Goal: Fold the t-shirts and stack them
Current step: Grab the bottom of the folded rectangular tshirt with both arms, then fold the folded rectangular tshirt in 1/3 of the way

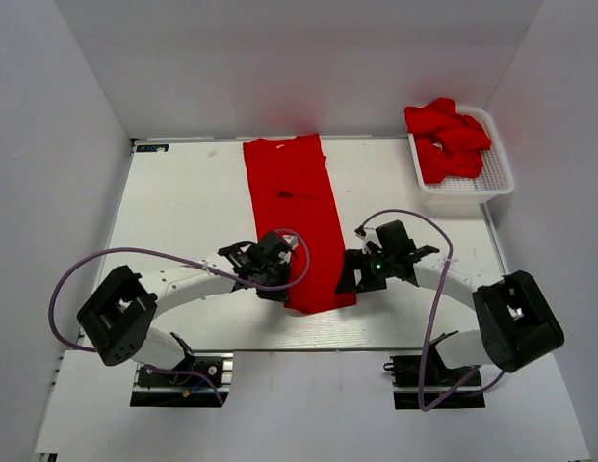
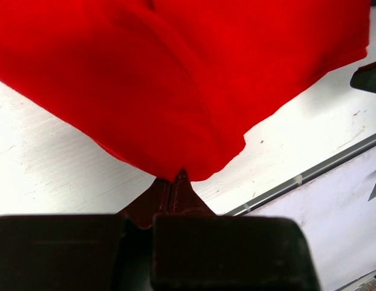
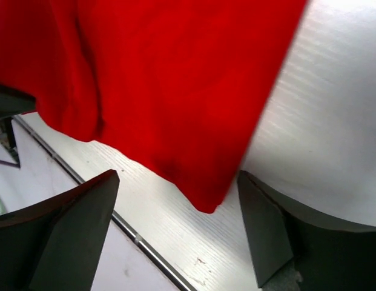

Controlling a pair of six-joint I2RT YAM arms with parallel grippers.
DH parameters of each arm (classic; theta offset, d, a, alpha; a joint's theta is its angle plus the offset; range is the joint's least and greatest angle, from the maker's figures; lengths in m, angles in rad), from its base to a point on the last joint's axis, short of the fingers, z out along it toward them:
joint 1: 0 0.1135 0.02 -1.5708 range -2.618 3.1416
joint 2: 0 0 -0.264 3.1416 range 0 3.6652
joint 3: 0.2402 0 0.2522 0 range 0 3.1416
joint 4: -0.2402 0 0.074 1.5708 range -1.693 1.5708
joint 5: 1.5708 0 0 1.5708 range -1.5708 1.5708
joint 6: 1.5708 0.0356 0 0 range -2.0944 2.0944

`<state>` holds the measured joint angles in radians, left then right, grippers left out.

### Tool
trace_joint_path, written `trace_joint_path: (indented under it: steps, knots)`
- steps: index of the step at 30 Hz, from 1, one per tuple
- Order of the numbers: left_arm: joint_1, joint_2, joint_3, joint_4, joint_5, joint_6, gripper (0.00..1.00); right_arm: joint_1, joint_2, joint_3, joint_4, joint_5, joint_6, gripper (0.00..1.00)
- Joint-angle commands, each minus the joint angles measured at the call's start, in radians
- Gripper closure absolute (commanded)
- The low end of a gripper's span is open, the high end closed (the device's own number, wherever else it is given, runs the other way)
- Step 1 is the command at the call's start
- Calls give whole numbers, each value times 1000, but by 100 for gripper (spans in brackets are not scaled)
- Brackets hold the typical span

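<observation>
Red t-shirt (image 1: pixel 297 221), basket (image 1: pixel 464 195) on table (image 1: pixel 183 221)

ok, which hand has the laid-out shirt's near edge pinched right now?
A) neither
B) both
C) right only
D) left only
D: the left hand is shut on the near edge of the t-shirt, while the right hand stands open, fingers apart on either side of the other near corner.
</observation>
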<state>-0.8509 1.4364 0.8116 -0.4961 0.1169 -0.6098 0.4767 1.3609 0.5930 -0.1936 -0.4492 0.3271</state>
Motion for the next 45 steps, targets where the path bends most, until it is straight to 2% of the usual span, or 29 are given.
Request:
trace_joint_path:
  steps: [1,3,4,6,8,9,10,12,18,24,26,27,34,45]
  knots:
    - [4,-10,-6,4,9,8,100,16,32,-33,39,-81,26,17]
    - [4,-10,-15,4,9,-1,100,22,46,-38,45,-92,27,30]
    - [4,-10,-15,4,9,-1,100,23,53,-38,42,-94,32,44]
    - [4,-10,-15,4,9,-1,100,19,53,-36,26,-89,38,51]
    - [4,-10,-15,4,9,-1,100,23,43,-45,14,-66,40,64]
    - [4,-19,-15,4,9,-1,100,25,38,-45,11,-57,44,72]
    - [4,-19,-15,4,9,-1,100,23,30,-48,3,-28,44,86]
    - [4,-19,-15,4,9,-1,100,22,12,-44,-1,-16,43,100]
    - [4,-19,-2,22,-22,-1,100,19,-26,-1,11,23,7,100]
    - [29,-28,72,8,-202,-25,100,16,-25,94,82,55,-28,100]
    - [65,-28,86,45,-212,-25,100,13,-6,116,108,82,-28,100]
    - [76,-28,102,45,-235,-25,100,11,18,155,112,133,-22,100]
    - [191,51,216,54,-269,-25,100,-3,102,281,210,198,3,100]
    - [328,186,403,97,-261,117,100,-32,331,569,197,172,-22,100]
